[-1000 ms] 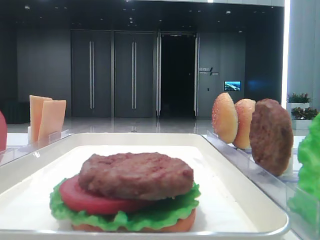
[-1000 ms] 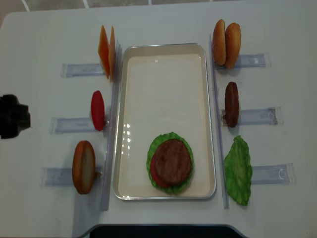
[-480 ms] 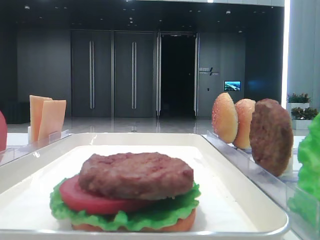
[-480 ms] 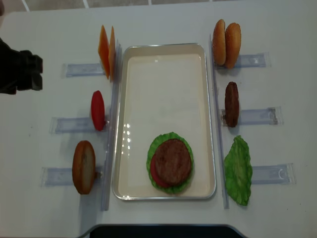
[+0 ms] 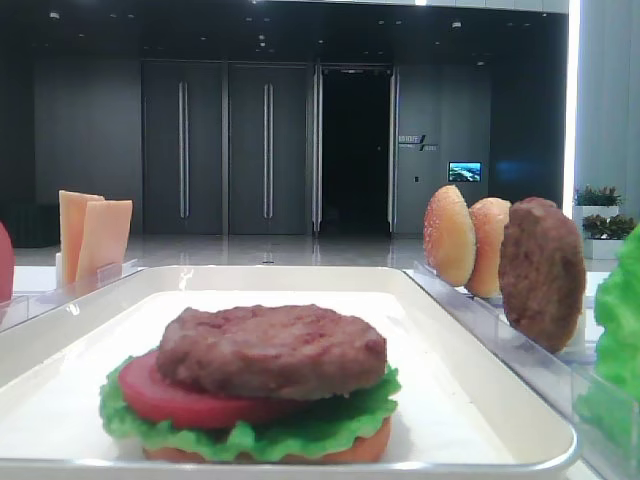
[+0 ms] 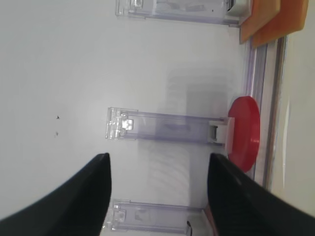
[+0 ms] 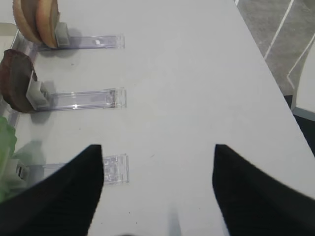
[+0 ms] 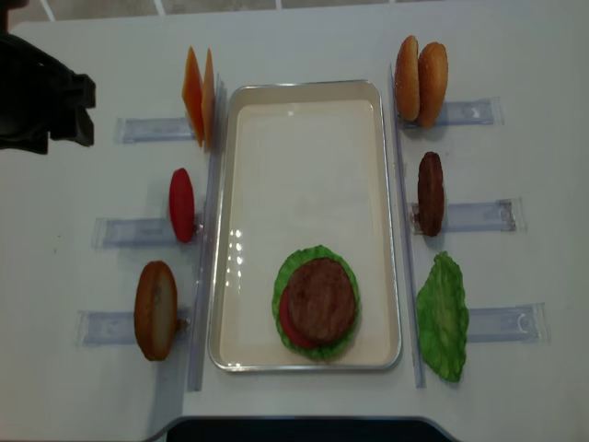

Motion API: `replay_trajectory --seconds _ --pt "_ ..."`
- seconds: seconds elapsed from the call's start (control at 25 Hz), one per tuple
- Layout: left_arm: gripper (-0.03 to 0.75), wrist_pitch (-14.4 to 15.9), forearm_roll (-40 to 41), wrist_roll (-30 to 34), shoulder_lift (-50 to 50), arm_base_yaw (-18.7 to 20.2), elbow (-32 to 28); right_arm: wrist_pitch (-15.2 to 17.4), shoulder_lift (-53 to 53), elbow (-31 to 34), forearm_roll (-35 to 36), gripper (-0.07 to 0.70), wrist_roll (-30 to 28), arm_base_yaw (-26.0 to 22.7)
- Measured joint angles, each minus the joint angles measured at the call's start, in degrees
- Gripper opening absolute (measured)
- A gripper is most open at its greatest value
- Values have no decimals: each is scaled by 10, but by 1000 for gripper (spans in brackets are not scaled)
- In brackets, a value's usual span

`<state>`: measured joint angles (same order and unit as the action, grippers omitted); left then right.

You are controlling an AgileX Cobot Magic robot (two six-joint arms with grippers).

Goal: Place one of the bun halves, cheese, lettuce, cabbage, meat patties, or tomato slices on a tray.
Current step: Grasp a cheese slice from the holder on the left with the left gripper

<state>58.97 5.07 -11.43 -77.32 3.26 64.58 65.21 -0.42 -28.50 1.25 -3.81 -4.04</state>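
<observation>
We work on a white table [image 8: 304, 46], with a dark hall of tall doors [image 5: 225, 150] behind it in the low front view. The tray [image 8: 304, 120] fills the middle of the overhead frame, long side running top to bottom. In its lower part sits a stack: a lettuce leaf [image 8: 287, 276] at the base, a tomato slice [image 8: 287, 324] over it and a meat patty [image 8: 322, 300] on top; the low view shows a bun half [image 5: 340, 452] underneath them all.

At upper left of the overhead frame our left gripper [image 6: 158, 169] hovers over bare table, well apart from the tray, its two dark fingers [image 6: 78, 196] spread wide with nothing between them. Just right of it, two cheese slices [image 8: 199, 95] stand upright in a clear rack [image 8: 152, 129] beside the tray's upper left corner. Below them stand a red tomato slice [image 8: 181, 204] and a bun half [image 8: 155, 309], each in its own rack.

On the right side we see two bun halves [image 8: 421, 80], a meat patty [image 8: 430, 193] and a lettuce leaf [image 8: 444, 316]. Our right gripper [image 7: 158, 147] shows only in its wrist view, fingers wide apart and holding nothing, over the table beside those racks.
</observation>
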Motion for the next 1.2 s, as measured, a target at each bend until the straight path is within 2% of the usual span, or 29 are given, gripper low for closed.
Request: replay_trajectory --seconds 0.96,1.2 --pt "471 2 -29 15 -243 0 223 0 0 0 0 481 0 0" --pt "471 30 -33 17 -310 0 306 0 0 0 0 481 0 0"
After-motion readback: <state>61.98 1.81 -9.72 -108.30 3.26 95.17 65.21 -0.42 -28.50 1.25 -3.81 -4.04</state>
